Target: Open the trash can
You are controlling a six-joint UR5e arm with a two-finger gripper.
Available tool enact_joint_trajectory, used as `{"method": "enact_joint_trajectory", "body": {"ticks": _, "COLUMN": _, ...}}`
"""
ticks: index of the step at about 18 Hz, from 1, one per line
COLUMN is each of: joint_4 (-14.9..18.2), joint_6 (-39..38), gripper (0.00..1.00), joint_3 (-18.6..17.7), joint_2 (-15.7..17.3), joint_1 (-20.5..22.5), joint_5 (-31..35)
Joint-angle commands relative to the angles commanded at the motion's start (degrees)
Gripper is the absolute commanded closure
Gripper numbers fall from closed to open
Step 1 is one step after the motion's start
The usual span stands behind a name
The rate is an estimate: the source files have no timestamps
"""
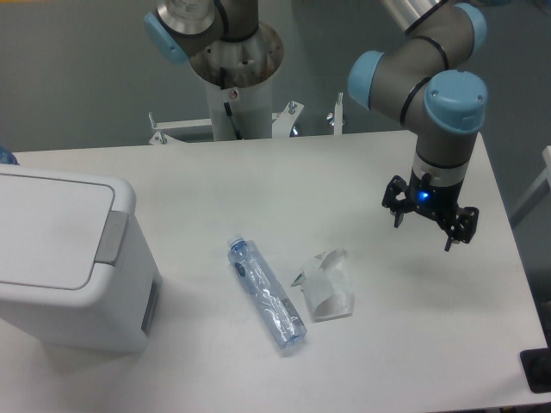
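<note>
Sitting at the desk's (258,172) left edge, the trash can (65,258) has its lid shut, grey tab (110,237) on the rim facing my side. Clear bottle (266,294) and crumpled wrapper (325,284) lie between us. My pincer (429,225) hovers empty, jaws spread, well apart to the right; the can lies far left across the desk.

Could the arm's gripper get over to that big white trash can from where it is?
Probably yes: the gripper hangs above the table, and only a flat bottle and wrapper lie before the trash can.
</note>
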State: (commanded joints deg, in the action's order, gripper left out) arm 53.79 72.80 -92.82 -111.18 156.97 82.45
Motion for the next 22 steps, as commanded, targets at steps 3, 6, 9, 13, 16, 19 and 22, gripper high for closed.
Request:
{"method": "enact_joint_trajectory", "body": {"ticks": 3, "joint_4": 0.00, "joint_6": -5.99, "gripper": 0.00, "joint_3": 0.18, "joint_2": 0.53, "joint_1": 0.00, "joint_5": -3.51}}
{"method": "enact_joint_trajectory", "body": {"ticks": 6, "joint_4": 0.00, "joint_6": -8.72, "gripper": 0.00, "joint_3": 0.09, "joint_2": 1.14, "joint_1": 0.09, "joint_5": -6.95}}
{"method": "enact_joint_trajectory", "body": {"ticks": 9, "joint_4": -0.09, "joint_6": -10.22, "gripper": 0.00, "joint_3": 0.27, "joint_2": 1.23, "joint_1": -0.09, "joint_5": -7.57}}
{"method": "enact_joint_trajectory", "body": {"ticks": 13, "joint_4": -0.44, "joint_6": -16.17, "gripper": 0.00, "joint_3": 0.44, "joint_2": 1.58, "joint_1": 0.35, "joint_5": -12.48}}
{"method": "enact_joint_trajectory", "body": {"ticks": 16, "joint_4": -0.35, "joint_6": -20.40, "gripper": 0.00, "joint_3": 2.02, "joint_2": 1.58, "joint_1": 0.35, "joint_5": -13.19}}
{"method": "enact_joint_trajectory", "body": {"ticks": 19, "joint_4": -0.26, "joint_6": -23.83, "gripper": 0.00, "joint_3": 2.55, "joint_2": 2.02, "joint_1": 0.26, "joint_5": -15.38}}
{"method": "enact_joint_trajectory", "body": {"ticks": 22, "joint_4": -0.26, "joint_6": -28.92, "gripper": 0.00, "joint_3": 4.13, "joint_2": 2.55, "joint_1": -0.26, "joint_5": -18.20}}
